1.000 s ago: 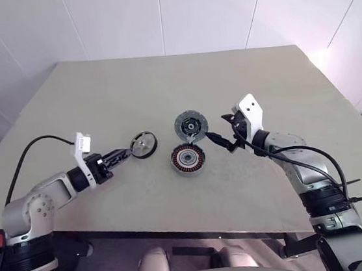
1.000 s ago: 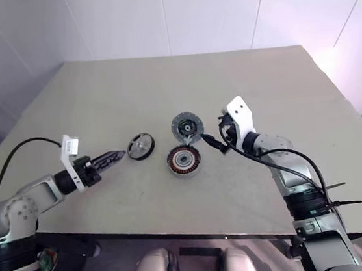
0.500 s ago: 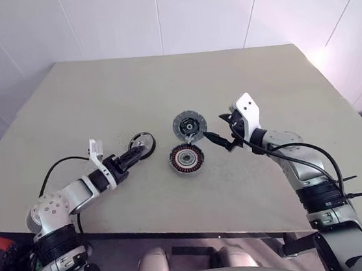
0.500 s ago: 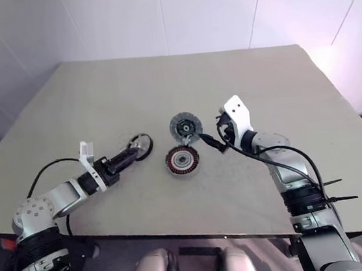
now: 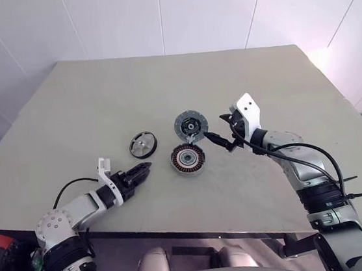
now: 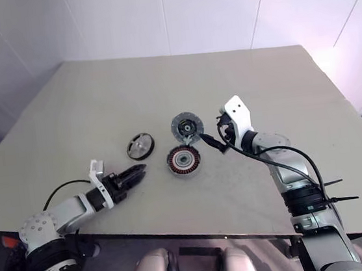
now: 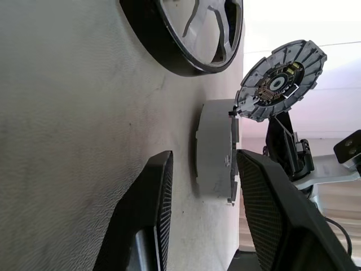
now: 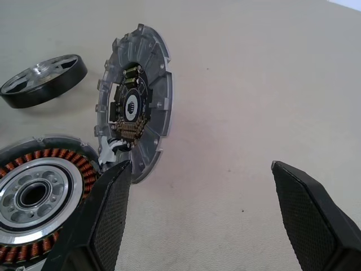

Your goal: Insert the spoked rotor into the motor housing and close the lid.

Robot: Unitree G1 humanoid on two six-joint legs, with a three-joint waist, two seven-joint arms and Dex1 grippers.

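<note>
Beige desk (image 5: 241, 89) against white walls carries the rotor (image 5: 143, 144), lying flat and free, with the housing (image 5: 187, 159) near it and the lid (image 5: 190, 126) tilted at the housing's far edge. Left gripper (image 5: 142, 172) – fingers partly apart, empty; right gripper (image 5: 220, 139), fingers wide, beside the lid. Rotor not yet picked up – next the left must close on its rim
</note>
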